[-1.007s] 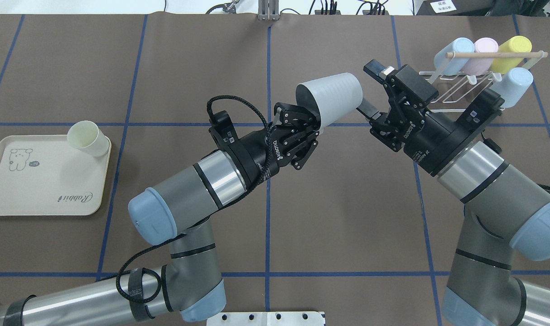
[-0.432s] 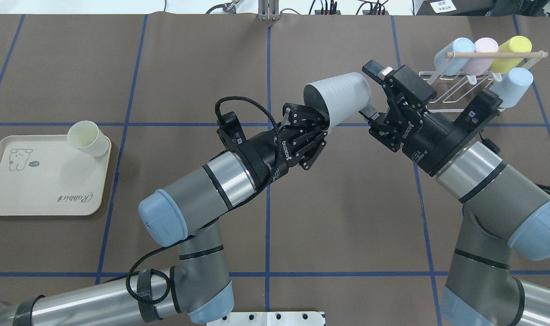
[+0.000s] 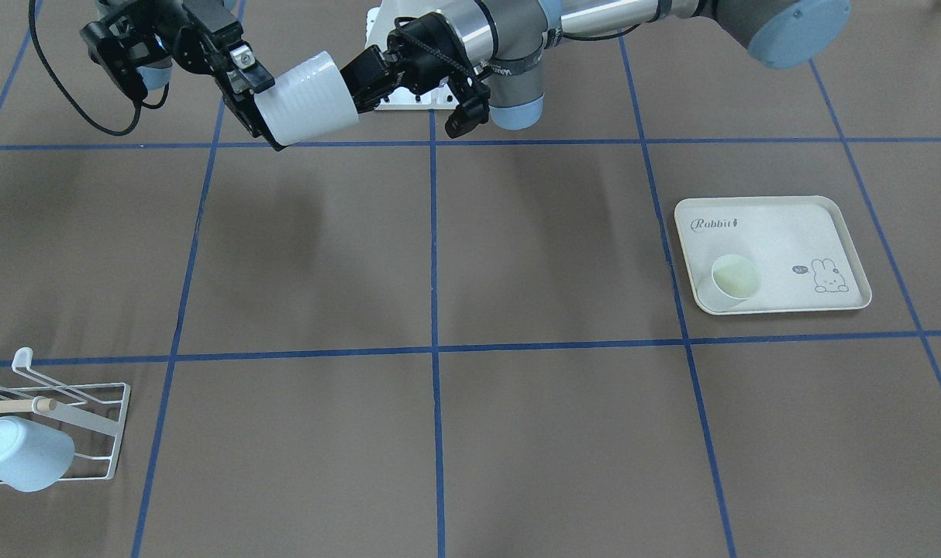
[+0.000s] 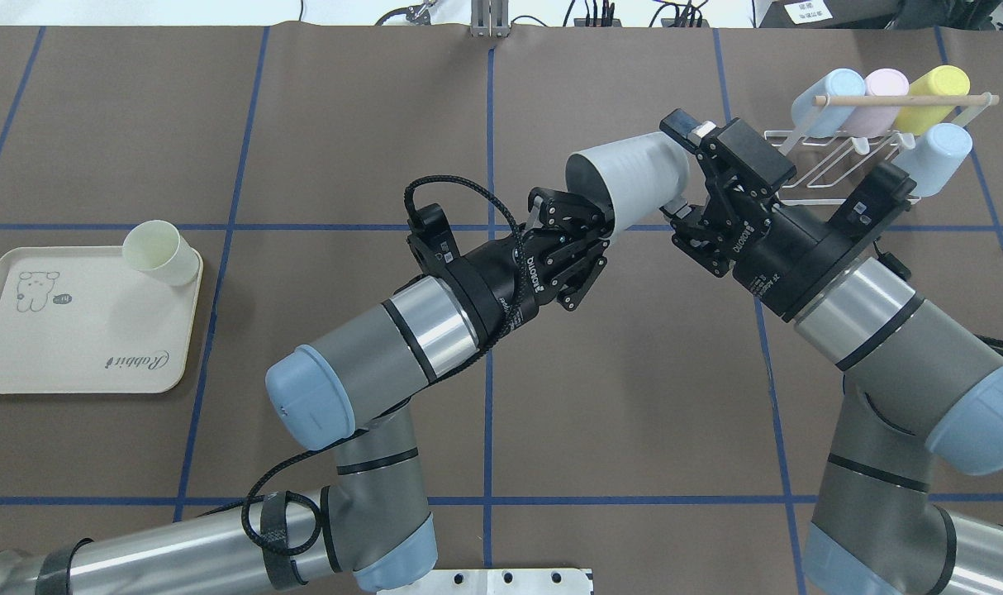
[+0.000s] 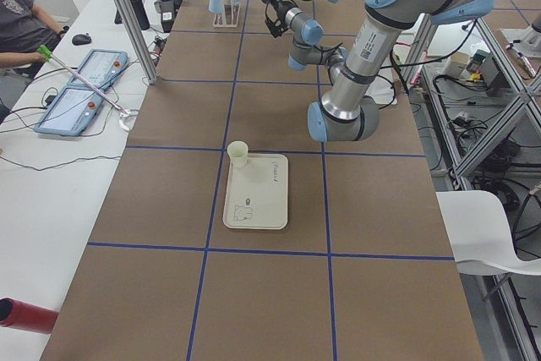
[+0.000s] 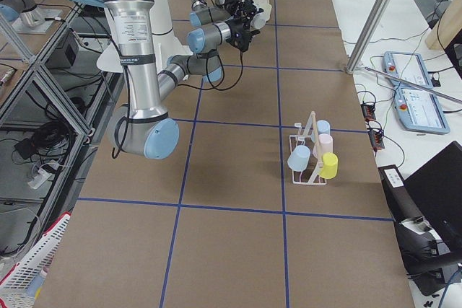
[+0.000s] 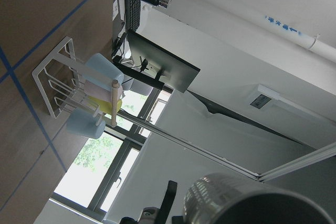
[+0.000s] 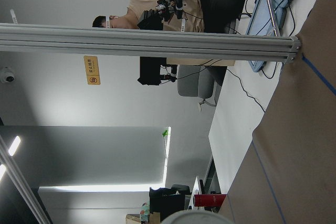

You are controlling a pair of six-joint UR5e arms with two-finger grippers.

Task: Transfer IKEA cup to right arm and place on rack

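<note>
pale grey plastic cup (image 4: 634, 169) is up in the air over the brown paper-covered table (image 4: 634, 372), right of centre. it lies on its side, mouth twd the left arm, base twd the right arm. left tool (image 4: 605, 230) is clamped on the cup's rim, one finger inside the mouth, the other outside. right tool (image 4: 682, 165) is spread wide, w/ its fingers either side of the cup's base end. can't tell if its pads touch the wall. front view shows the same: cup bridging both tools, well above the table.

white wire rack w/ light wooden dowel (image 4: 811, 178) stands at the table's far right, just beyond the right wrist, apart from the held cup. it carries 2 pale blue cups (image 4: 828, 99), a pink cup (image 4: 877, 103) & a yellow cup (image 4: 931, 95), all slanted on its prongs.

cream rabbit-print tray (image 4: 80, 347) lies at the table's left edge, w/ a cream plastic cup (image 4: 159, 252) upright in its corner.
</note>
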